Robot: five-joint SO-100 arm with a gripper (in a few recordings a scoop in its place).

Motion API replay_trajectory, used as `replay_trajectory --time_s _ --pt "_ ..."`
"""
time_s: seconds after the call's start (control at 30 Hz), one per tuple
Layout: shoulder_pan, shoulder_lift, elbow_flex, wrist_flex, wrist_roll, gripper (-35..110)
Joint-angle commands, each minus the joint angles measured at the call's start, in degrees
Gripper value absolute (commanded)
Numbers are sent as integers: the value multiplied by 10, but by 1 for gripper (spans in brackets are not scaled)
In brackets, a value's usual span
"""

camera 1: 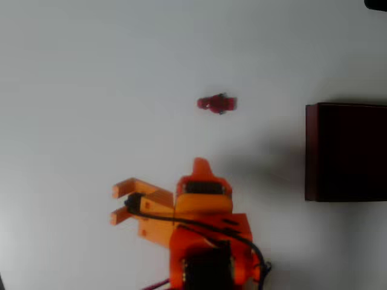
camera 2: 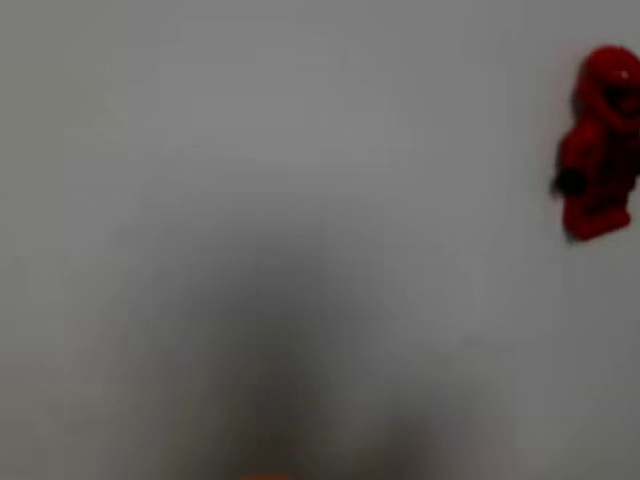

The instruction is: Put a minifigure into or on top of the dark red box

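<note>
The minifigure (camera 1: 216, 104) is a tiny all-red toy lying on its side on the white table, head to the left in the overhead view. In the wrist view the minifigure (camera 2: 600, 160) sits blurred at the right edge, head up. The dark red box (camera 1: 311, 151) stands at the right edge, its interior nearly black. My orange gripper (camera 1: 201, 164) is below the figure in the overhead view, about a hand's width short of it, showing one pointed tip with no gap. It holds nothing.
The white table (camera 1: 91, 90) stretches bare to the left and top. A two-pronged orange bracket (camera 1: 130, 202) with a black cable juts left from the wrist. The gripper's shadow (camera 2: 290, 380) darkens the lower middle of the wrist view.
</note>
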Motion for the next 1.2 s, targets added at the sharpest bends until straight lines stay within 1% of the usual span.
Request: replay_trajectory --time_s 0.0,0.27,0.43,0.63,0.9,1.17 --pt "12 -24 -38 -12 -26 19" --pt "55 -180 -135 -1 -85 18" --pt "77 -250 -173 -10 -100 18" --pt "91 -345 -253 -4 -93 19" --pt "92 -426 -343 4 -45 21" --pt "81 -476 -359 -21 -38 21"
